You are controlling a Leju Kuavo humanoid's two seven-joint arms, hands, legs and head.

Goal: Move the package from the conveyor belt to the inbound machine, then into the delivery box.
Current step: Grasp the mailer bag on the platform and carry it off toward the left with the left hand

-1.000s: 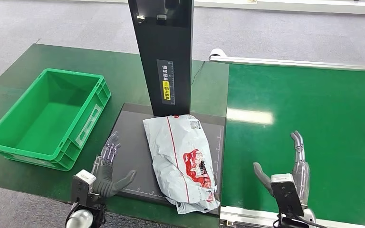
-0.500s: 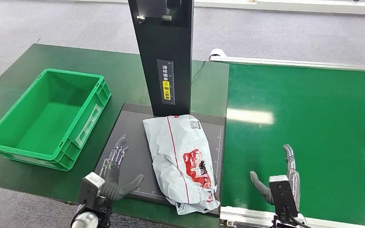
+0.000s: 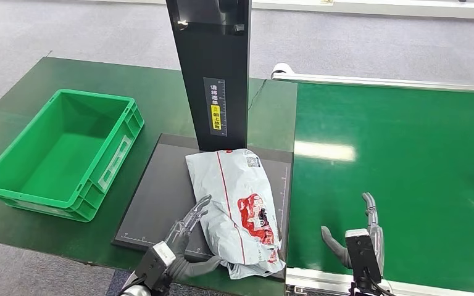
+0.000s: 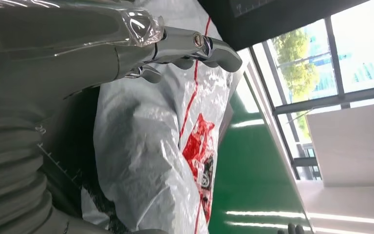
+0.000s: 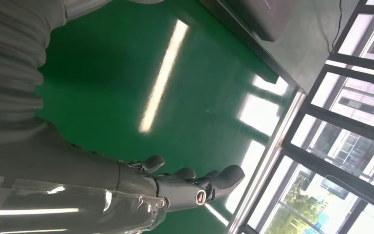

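Note:
A grey plastic package (image 3: 237, 203) with red print lies on the black plate of the inbound machine (image 3: 160, 185), its near end hanging over the plate's front edge. My left hand (image 3: 185, 243) is open right beside the package's near left side, fingers spread along it and thumb pointing toward its near end. The left wrist view shows the fingers (image 4: 195, 46) stretched over the package (image 4: 151, 141). My right hand (image 3: 358, 237) hovers open above the green conveyor belt (image 3: 407, 160), holding nothing. The green delivery box (image 3: 62, 151) stands empty at the left.
The machine's tall black column (image 3: 213, 74) rises at the back of the plate. The belt's metal frame (image 3: 321, 280) runs along the near edge. A dark green table (image 3: 154, 98) carries the box and the machine. Grey floor lies beyond.
My left hand has moved right across the plate's front edge, up against the package. My right hand has moved lower over the belt. The package has not moved.

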